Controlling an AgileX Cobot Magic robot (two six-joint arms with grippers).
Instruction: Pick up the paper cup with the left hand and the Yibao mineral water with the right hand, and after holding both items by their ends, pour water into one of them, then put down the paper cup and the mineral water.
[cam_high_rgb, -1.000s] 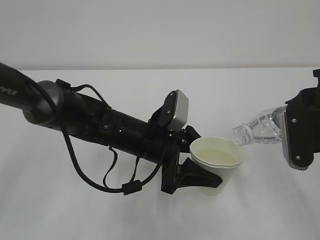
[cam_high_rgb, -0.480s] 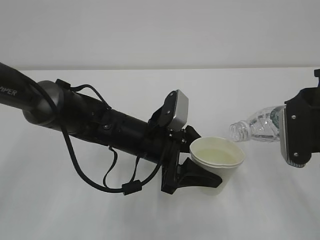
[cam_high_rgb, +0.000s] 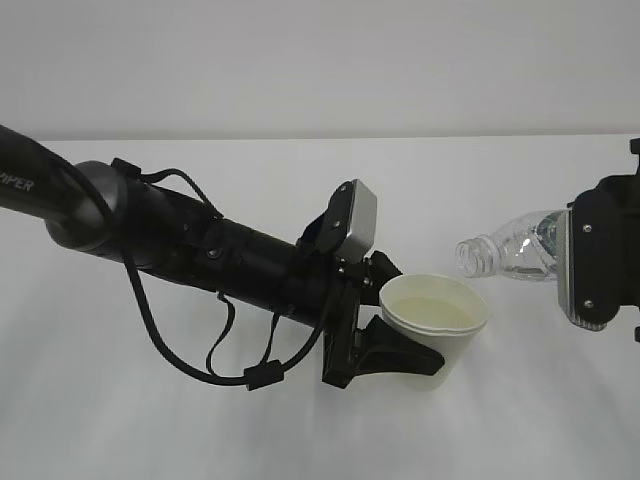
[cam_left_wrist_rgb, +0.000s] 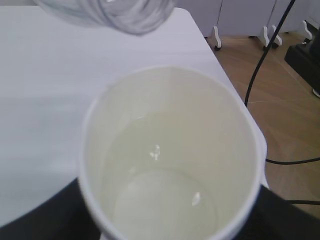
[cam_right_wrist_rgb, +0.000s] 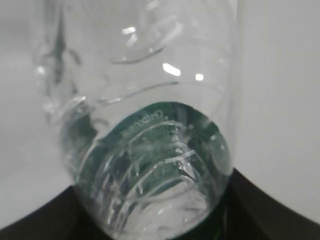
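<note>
You are looking at a robot test room or lab: a bare white table (cam_high_rgb: 300, 440) stands against a plain pale wall (cam_high_rgb: 320, 60). Past the table edge, your left wrist view shows wood-look flooring (cam_left_wrist_rgb: 290, 115), black cables (cam_left_wrist_rgb: 260, 70) trailing across it, and white stand feet (cam_left_wrist_rgb: 217, 37).

Yibao mineral water (cam_high_rgb: 510, 256) now leveller (slightly)
</note>
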